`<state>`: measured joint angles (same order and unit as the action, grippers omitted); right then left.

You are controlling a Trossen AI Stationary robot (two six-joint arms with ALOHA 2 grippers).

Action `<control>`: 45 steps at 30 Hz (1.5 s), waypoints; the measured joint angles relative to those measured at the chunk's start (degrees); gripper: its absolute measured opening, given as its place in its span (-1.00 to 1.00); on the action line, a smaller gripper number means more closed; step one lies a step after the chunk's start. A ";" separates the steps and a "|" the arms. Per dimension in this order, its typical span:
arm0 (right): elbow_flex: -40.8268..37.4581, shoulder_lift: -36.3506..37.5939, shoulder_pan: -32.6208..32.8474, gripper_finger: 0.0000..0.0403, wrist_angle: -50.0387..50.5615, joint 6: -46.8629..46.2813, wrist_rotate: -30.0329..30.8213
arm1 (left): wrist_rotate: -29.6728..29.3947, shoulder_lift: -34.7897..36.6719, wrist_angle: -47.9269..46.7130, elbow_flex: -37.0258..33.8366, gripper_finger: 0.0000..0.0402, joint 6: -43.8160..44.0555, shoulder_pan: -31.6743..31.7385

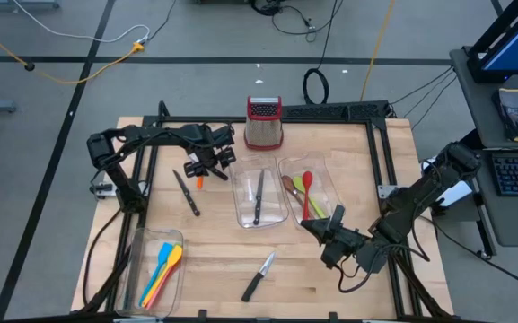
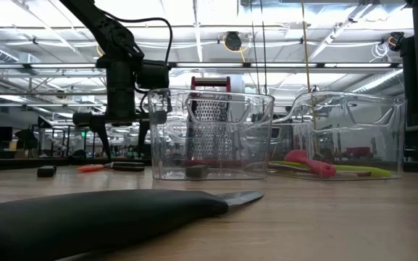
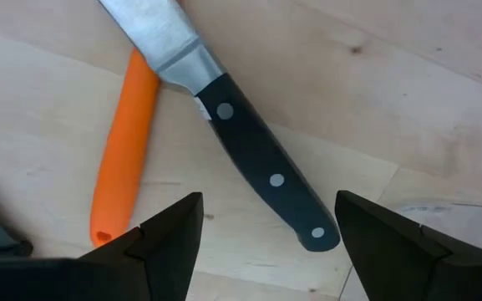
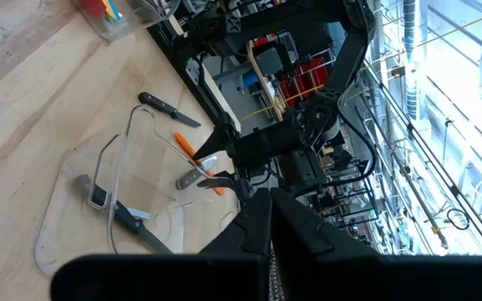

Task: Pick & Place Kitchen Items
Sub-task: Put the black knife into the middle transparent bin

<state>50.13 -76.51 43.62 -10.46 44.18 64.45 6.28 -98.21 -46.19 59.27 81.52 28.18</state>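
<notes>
Left gripper (image 3: 266, 238), jaws wide, hangs over black-handled knife (image 3: 257, 155) at desk's ten o'clock; advise centring on handle, clear of orange utensil (image 3: 124, 159). Right gripper (image 1: 330, 235) shut, idle.

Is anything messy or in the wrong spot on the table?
A bit. Three knives lie loose on the table, not in trays: one near the front edge, one on the left, and one crossing an orange handle under the open left claw. Nothing looks spilled or broken.
</notes>
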 joint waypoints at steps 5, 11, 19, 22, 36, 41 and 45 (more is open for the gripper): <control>0.00 0.00 0.00 -1.00 0.02 0.00 0.00 | 1.24 0.03 0.25 -1.39 0.38 3.25 -0.36; 0.00 0.00 0.00 -1.00 0.04 -0.02 -0.02 | 2.08 0.07 0.70 -3.02 0.38 4.78 -0.90; 0.00 0.00 0.00 -1.00 0.01 -0.23 -0.02 | 2.51 -0.04 3.28 -3.44 0.38 4.38 -1.05; 0.00 0.00 0.00 -1.00 0.02 -0.46 -0.11 | 2.57 -0.17 5.82 -3.44 0.38 2.26 -1.11; 0.00 0.00 0.00 -1.00 0.34 -1.57 -0.65 | 3.96 0.23 12.19 -8.91 -0.42 5.14 -1.07; 0.00 0.73 -0.02 -1.00 1.84 -4.94 -9.25 | 4.39 0.33 14.74 -9.40 -0.74 3.98 -0.79; -0.04 4.14 -0.57 -1.00 5.25 -9.72 -13.80 | 4.20 0.33 16.17 -9.51 -0.76 2.92 -0.74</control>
<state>50.09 -72.37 43.05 -5.21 34.47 50.64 10.48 -97.89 -30.02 49.76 84.44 27.44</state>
